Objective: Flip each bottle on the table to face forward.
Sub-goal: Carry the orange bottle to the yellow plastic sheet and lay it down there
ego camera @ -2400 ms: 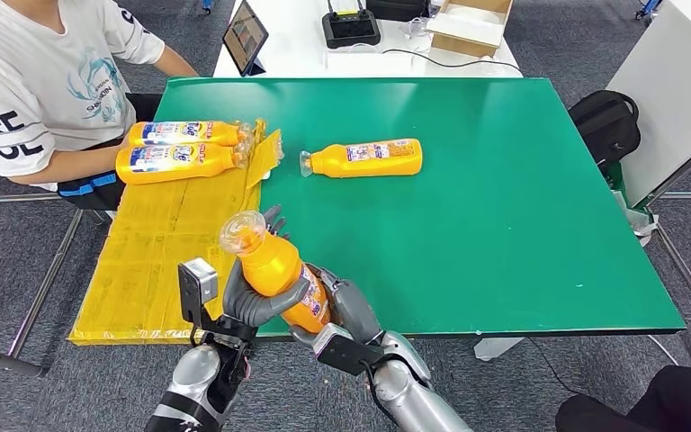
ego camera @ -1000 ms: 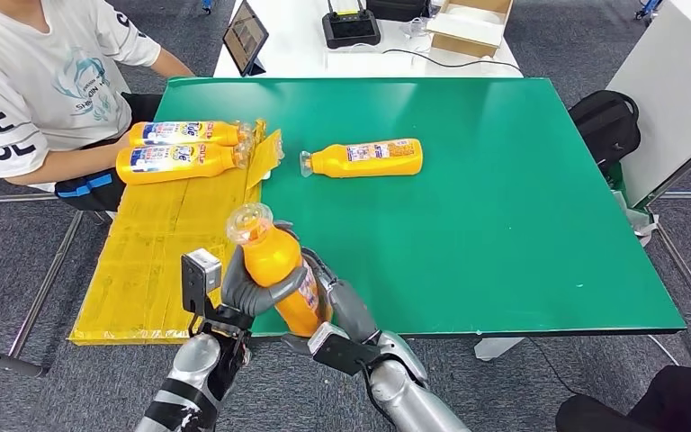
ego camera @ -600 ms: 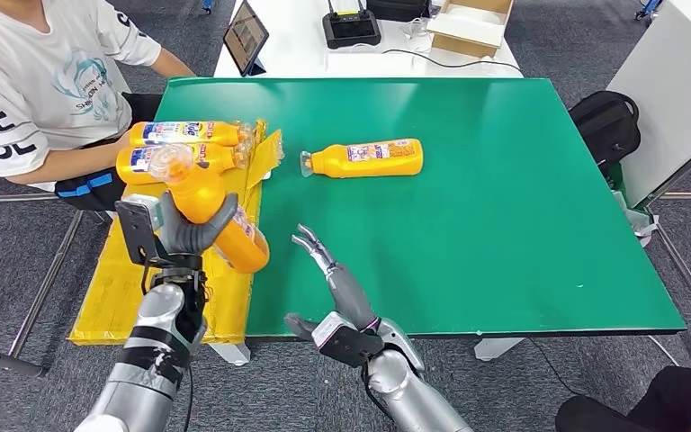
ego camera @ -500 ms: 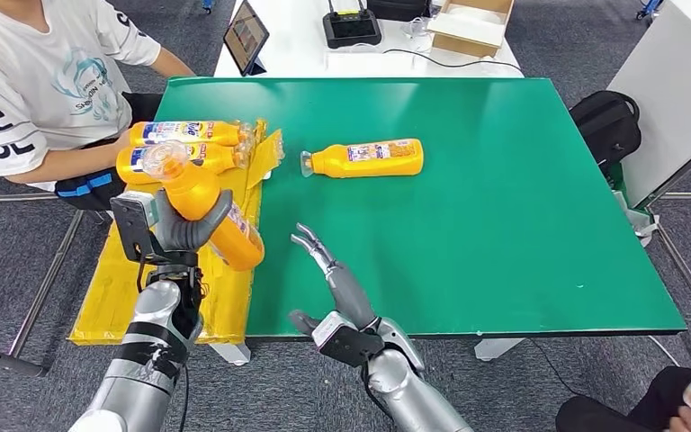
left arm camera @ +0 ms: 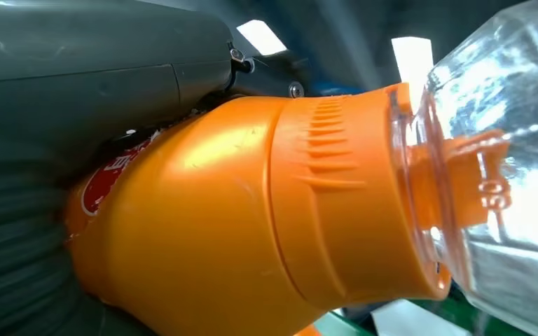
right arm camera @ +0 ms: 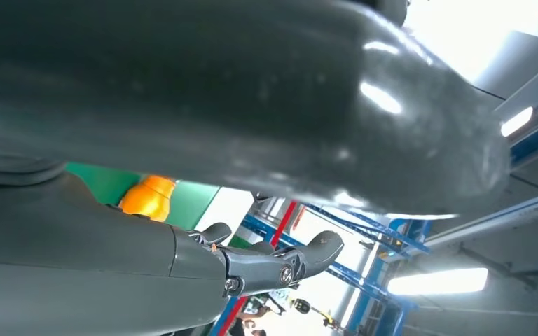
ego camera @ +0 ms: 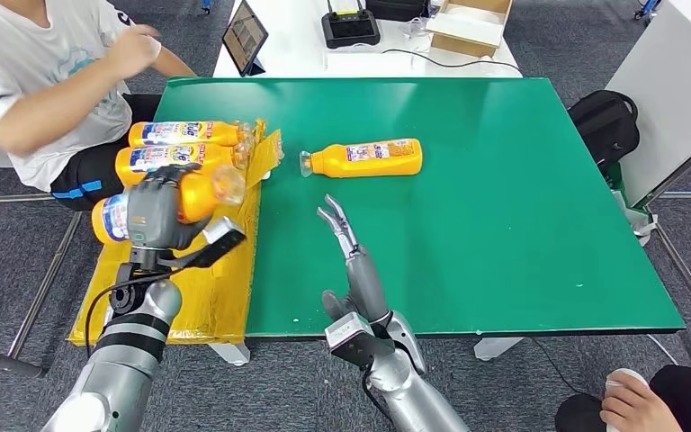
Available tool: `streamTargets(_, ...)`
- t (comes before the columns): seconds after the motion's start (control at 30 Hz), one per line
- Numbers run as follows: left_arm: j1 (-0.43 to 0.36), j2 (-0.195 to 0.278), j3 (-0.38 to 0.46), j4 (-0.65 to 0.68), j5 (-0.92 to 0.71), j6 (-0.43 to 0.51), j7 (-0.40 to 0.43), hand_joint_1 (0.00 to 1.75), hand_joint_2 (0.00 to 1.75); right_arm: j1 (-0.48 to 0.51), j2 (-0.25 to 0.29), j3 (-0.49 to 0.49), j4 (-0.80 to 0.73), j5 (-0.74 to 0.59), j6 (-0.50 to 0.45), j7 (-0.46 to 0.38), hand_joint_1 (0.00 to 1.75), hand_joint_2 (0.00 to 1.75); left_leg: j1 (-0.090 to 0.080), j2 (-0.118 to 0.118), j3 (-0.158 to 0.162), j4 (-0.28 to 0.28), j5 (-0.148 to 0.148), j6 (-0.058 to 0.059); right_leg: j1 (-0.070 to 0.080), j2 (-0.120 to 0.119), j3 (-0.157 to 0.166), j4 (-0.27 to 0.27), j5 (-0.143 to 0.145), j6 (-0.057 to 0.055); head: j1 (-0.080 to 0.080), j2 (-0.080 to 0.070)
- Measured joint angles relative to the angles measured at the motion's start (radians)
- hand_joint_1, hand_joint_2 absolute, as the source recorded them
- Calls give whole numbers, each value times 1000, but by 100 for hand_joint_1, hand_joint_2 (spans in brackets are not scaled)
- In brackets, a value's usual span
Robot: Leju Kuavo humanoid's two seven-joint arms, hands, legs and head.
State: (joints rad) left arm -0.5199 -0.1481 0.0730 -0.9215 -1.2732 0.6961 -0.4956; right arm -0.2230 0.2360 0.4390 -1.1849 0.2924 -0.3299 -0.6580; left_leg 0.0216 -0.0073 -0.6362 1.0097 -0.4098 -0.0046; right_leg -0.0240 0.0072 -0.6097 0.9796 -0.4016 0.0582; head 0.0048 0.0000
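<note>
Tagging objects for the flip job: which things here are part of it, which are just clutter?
Part of the job:
held bottle, in the left hand
bottle on the green table
two bottles on the yellow cardboard

Clutter:
tablet
cardboard box
black backpack

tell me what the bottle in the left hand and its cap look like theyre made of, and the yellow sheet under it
The bottle looks like glossy orange plastic: smooth, with soft highlights and moulded ridges near the neck. Its cap seems to be clear hard plastic; the orange spout shows through it. The yellow sheet is probably flattened cardboard or thick paper, shiny with tape seams and wrinkles. The left hand holds the bottle.
</note>
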Motion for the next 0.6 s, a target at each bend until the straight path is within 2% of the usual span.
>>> streamTargets(0.07,-1,1,18,2,-30,2,40,175,175,1,1,1,-3,-1,-4,-2,0,0,0,-1,0,0,0,0,0,0,0,0,0,0,0,0)
streamTargets(0.17,-13,22,13,26,-215,3,155,175,175,-1,1,10,-5,-6,-7,-4,0,0,0,-2,0,0,0,0,0,-1,0,0,0,0,0,0)
streamTargets(0.3,-67,98,-117,164,-289,2,334,175,175,-1,4,31,-11,-12,-15,-6,0,0,0,1,0,0,0,0,0,0,-1,0,0,0,0,0)
streamTargets(0.47,-122,158,-251,328,-284,-5,370,175,175,-1,4,47,-18,-18,-15,-6,0,0,0,1,0,0,0,0,0,0,-1,0,0,0,0,0)
streamTargets(0.6,-153,175,-320,440,-286,-83,381,175,175,1,5,54,-23,-20,-12,-6,0,0,0,1,0,0,0,0,0,0,0,0,0,0,0,0)
